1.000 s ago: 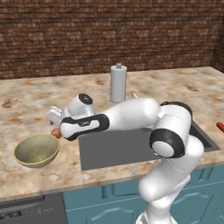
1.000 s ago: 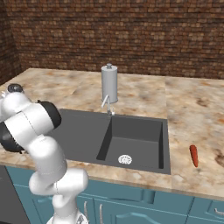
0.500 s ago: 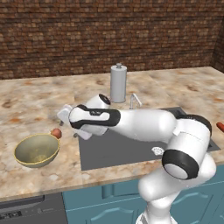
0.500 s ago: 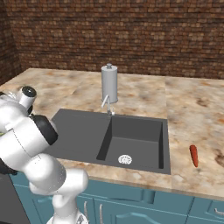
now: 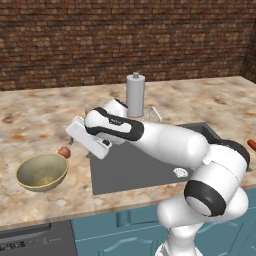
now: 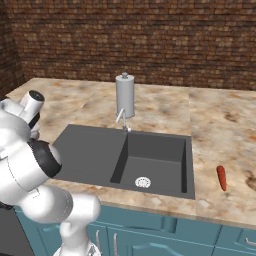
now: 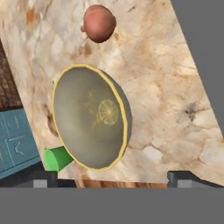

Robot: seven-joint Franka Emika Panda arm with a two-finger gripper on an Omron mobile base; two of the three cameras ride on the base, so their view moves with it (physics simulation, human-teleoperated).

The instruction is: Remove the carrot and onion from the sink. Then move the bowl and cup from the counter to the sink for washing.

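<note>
With our pincer (image 5: 75,134) wide open and empty above the tabletop (image 5: 40,115), we risk knocking the onion (image 5: 64,152) lying just beside the bowl (image 5: 42,172) when reaching down.

Marbled desk (image 5: 45,112): bowl (image 5: 42,171) near left, onion (image 5: 64,152) just beside it, carrot (image 6: 221,178) right of sink (image 6: 100,155), grey canister (image 6: 125,95) behind faucet.

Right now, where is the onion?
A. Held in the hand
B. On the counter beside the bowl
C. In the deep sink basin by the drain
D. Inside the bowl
B: the onion lies on the counter just beside the bowl, outside the sink.
</note>
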